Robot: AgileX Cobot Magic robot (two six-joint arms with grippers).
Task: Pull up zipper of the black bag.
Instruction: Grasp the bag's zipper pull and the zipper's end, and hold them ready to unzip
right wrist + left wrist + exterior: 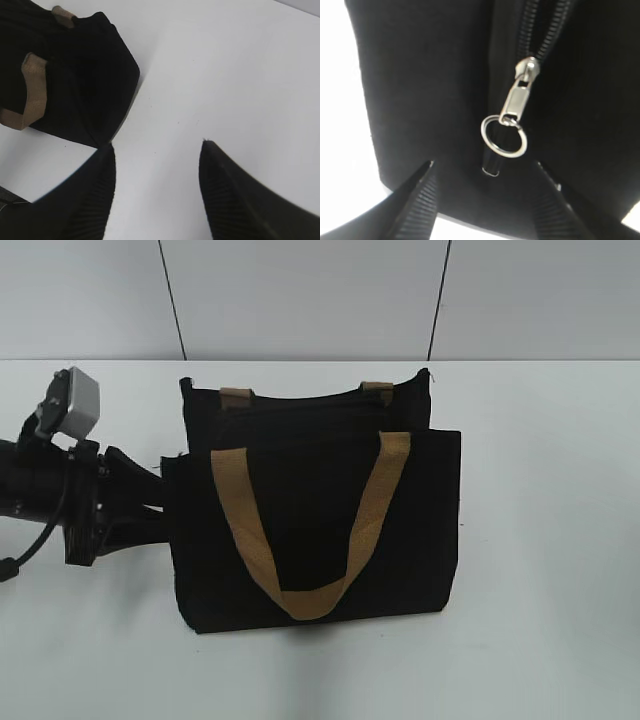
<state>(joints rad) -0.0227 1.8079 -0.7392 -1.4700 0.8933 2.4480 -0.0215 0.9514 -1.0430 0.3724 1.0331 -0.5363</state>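
Note:
The black bag [320,530] stands on the white table, with one tan handle hanging down its front. My left gripper [160,502] is at the bag's left end; its tips are hidden there in the exterior view. In the left wrist view the open jaws [485,172] straddle the bag's end [420,90], just short of the zipper [540,35] and its silvery pull tab with ring [512,112]; nothing is held. My right gripper [156,147] is open and empty over bare table, with the bag [75,75] to its upper left. It is out of the exterior view.
The white table [550,540] extends right of and in front of the bag. A grey wall [300,290] stands behind. The left arm with its grey camera box [72,405] lies along the table's left side.

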